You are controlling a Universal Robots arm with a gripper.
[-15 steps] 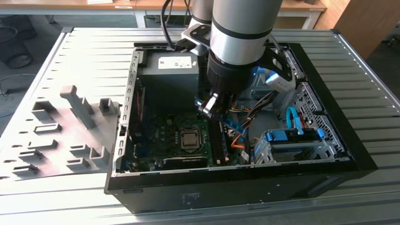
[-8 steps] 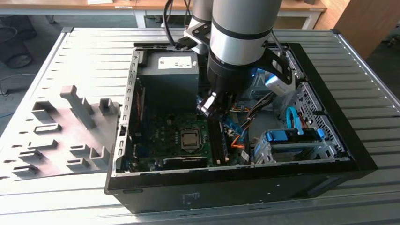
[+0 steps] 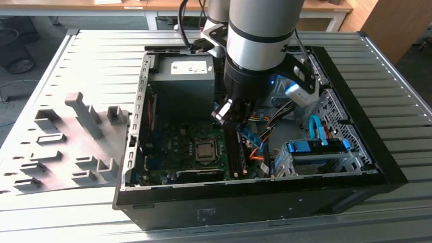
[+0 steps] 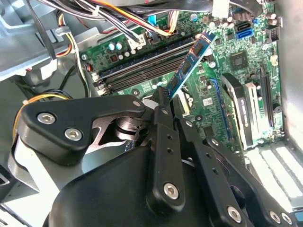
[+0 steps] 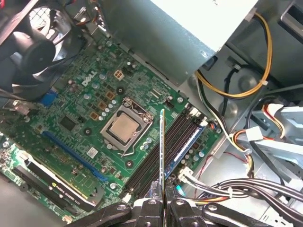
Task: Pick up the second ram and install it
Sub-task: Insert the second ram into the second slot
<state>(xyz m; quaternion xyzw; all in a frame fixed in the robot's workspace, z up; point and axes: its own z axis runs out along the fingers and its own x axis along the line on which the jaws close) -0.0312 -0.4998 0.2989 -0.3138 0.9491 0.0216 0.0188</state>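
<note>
White lettering (image 5: pixel 90 81) stands on the green board (image 5: pixel 109 85) beside the fan (image 5: pixel 33 56). The pale label (image 3: pixel 188 67) on the grey box (image 3: pixel 182 93) carries print too small to read.

Silver arm (image 3: pixel 263 30), black bolted pincer (image 5: pixel 161 203)

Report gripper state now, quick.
Gripper: shut on the second ram, gripping it by one end over the motherboard in the open computer case.

Workshop or lab: open PC case (image 3: pixel 256 207) on slatted metal bench (image 3: pixel 101 55), grey holder blocks (image 3: pixel 81 116), wooden desks (image 3: pixel 68 4) behind.
</note>
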